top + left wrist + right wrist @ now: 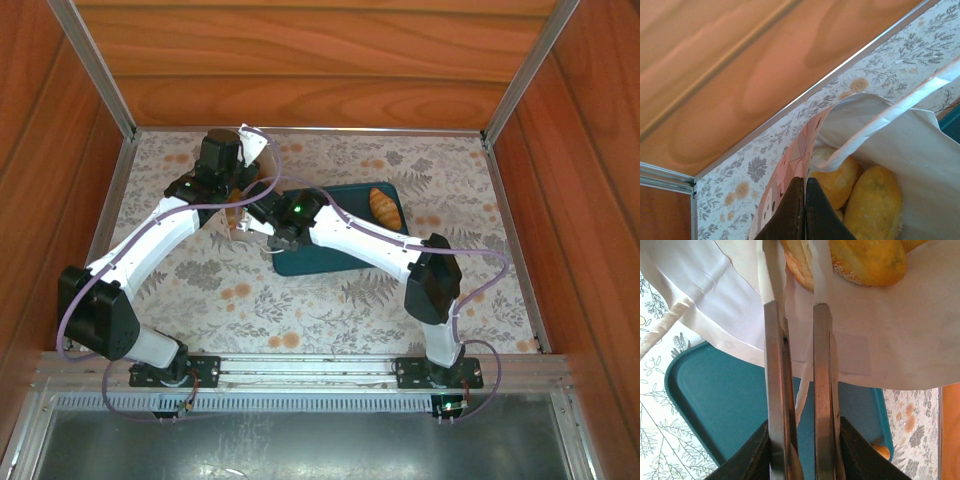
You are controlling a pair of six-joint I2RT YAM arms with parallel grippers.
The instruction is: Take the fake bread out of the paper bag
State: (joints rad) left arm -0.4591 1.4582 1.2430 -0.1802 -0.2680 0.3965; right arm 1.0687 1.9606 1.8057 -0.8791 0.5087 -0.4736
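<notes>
left gripper (805, 184) pinched flat on paper bag (912, 145) rim | right gripper (799, 260) fingers narrow short of a roll (799, 271) inside bag, grip unclear | one pastry (385, 207) lay on tray (715, 405) | advice: clamp roll only, miss handle (880, 129), lift straight

L gripper (805, 185): jaws shut, pinching rim of paper bag (910, 135). L arm (150, 240) bent at elbow, comes in from bag's near-left. R gripper (799, 285): jaws narrow, parallel, tips inside bag mouth; grip unclear. R arm (370, 240) stretched in from bag's right.
</notes>
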